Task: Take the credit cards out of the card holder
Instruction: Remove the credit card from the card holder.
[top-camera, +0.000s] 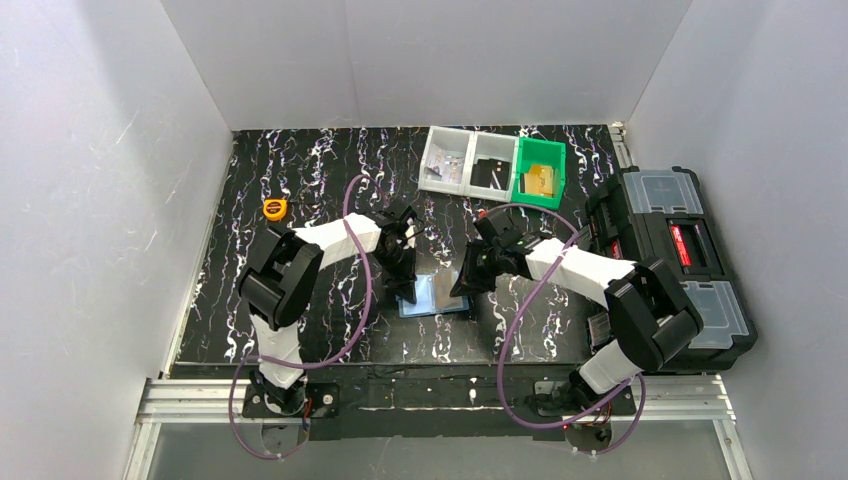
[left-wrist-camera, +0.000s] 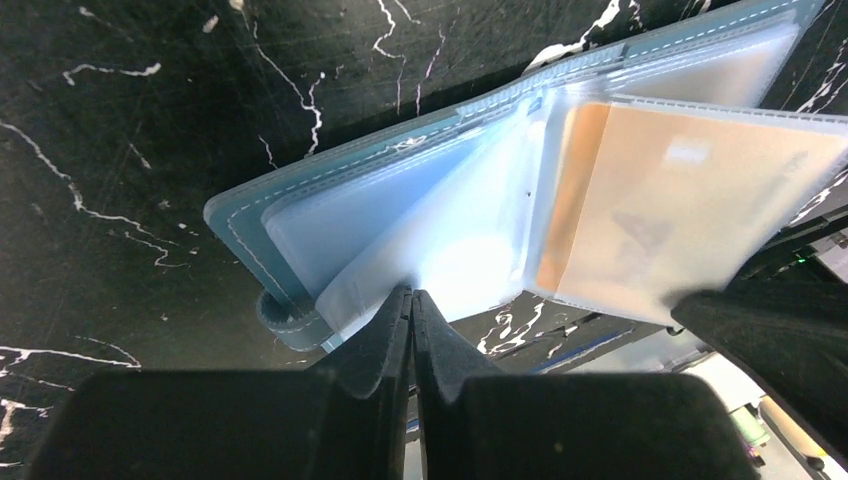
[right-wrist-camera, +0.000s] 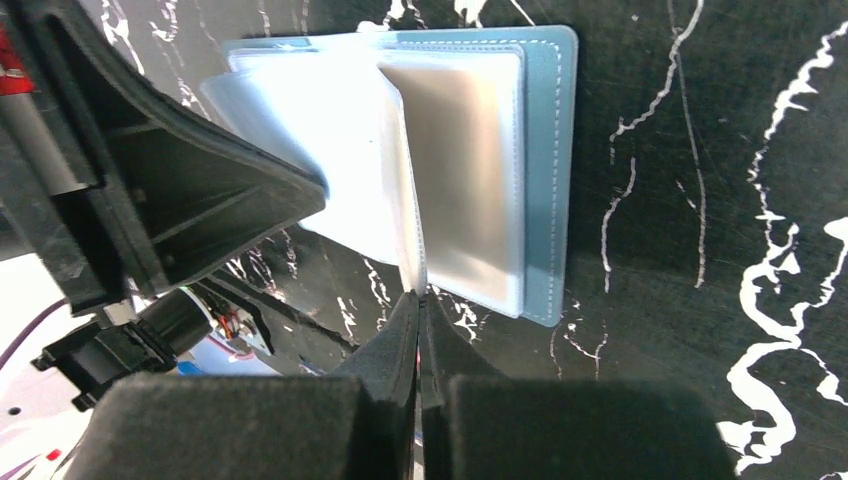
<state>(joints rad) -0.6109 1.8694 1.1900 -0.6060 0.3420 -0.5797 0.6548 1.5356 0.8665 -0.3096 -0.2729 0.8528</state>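
The dusty-blue card holder (top-camera: 437, 297) lies open on the black marbled table between both arms. Its clear sleeves fan upward. My left gripper (left-wrist-camera: 411, 297) is shut, its tips pinching the near edge of a frosted sleeve (left-wrist-camera: 440, 250). An orange-beige credit card (left-wrist-camera: 680, 190) shows through a raised sleeve beside it. My right gripper (right-wrist-camera: 420, 297) is shut on the bottom edge of a thin upright sleeve (right-wrist-camera: 408, 215), next to a flat sleeve holding a grey card (right-wrist-camera: 470, 170). From above, the left gripper (top-camera: 405, 291) and right gripper (top-camera: 463, 288) flank the holder.
Two clear bins (top-camera: 468, 162) and a green bin (top-camera: 540, 172) stand at the back of the table. A black toolbox (top-camera: 668, 250) fills the right side. A yellow tape measure (top-camera: 274, 208) lies at the back left. White walls enclose the table.
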